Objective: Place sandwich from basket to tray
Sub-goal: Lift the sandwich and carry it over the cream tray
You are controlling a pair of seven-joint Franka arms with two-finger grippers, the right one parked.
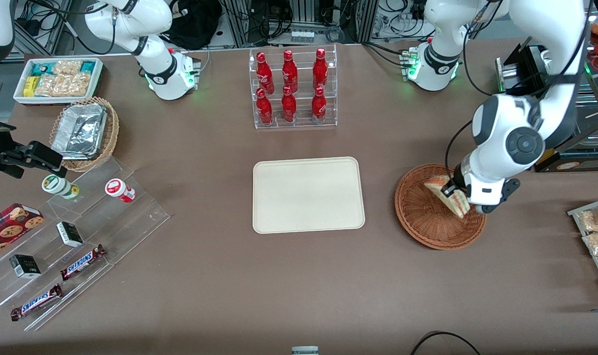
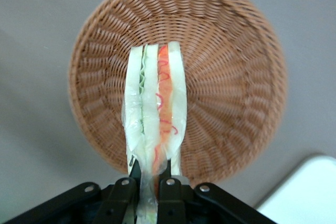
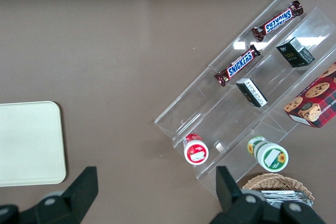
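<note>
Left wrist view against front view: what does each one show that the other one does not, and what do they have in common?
Only the left wrist view shows the fingers pinching the sandwich at one end, with its cut layers facing the camera. Only the front view shows the whole tray, bare, the rack of red bottles and the Snickers bars. Both show the gripper shut on the sandwich over the basket.
</note>
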